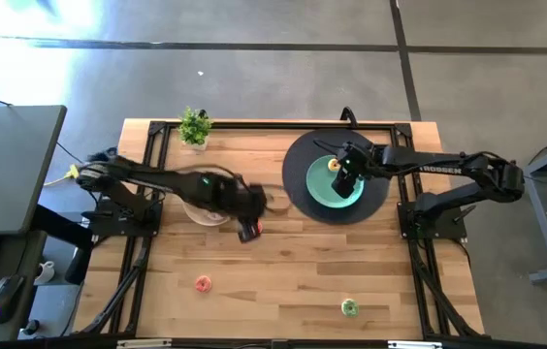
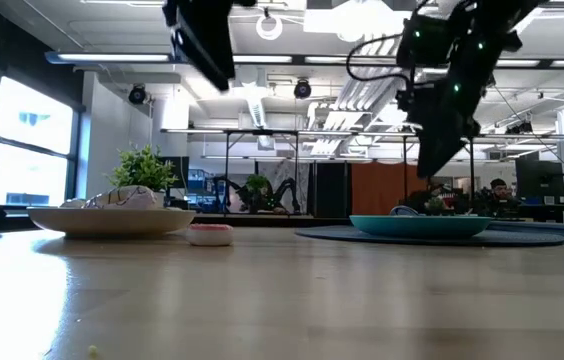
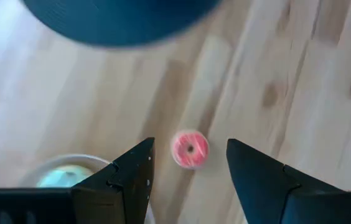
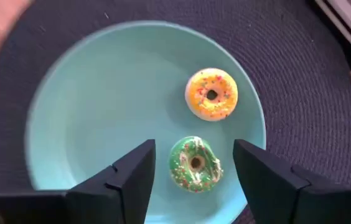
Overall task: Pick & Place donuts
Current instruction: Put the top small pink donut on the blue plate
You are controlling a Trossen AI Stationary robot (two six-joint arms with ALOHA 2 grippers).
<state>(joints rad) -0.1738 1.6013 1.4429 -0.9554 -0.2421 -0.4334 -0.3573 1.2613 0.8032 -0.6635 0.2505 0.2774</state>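
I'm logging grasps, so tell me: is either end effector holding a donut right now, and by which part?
Nothing is held. The left end effector is open above a pink donut on the table. The right end effector is open over a green donut on the teal plate.

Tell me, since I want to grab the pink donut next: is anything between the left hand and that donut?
Nothing visible stands in the way. The left hand hangs open above the pink donut, which lies alone on bare wooden table and shows in the gap between the fingers. The beige plate sits off to one side.
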